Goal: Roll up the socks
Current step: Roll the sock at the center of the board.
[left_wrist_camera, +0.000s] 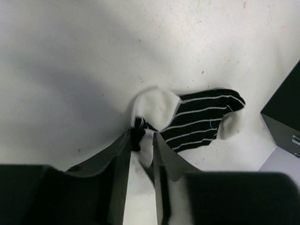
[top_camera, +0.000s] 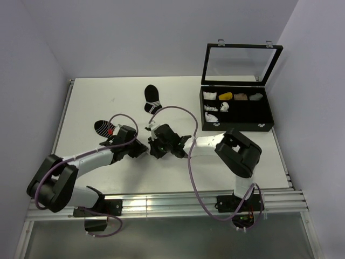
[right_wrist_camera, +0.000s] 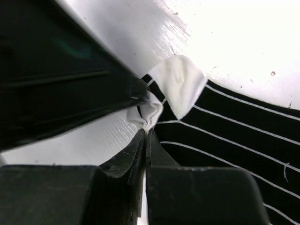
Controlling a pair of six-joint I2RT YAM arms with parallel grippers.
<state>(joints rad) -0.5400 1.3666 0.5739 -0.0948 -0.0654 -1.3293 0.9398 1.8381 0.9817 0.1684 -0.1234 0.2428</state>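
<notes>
Rolling looks barely begun: the small ankle socks (left_wrist_camera: 201, 122), both black with white stripes, lie overlapped on the white counter (left_wrist_camera: 70, 56). The right gripper (right_wrist_camera: 146, 135) is clenched on their white fold. The left gripper (left_wrist_camera: 143, 138) straddles the cuff, hold unclear, so next comes a firm tuck
</notes>
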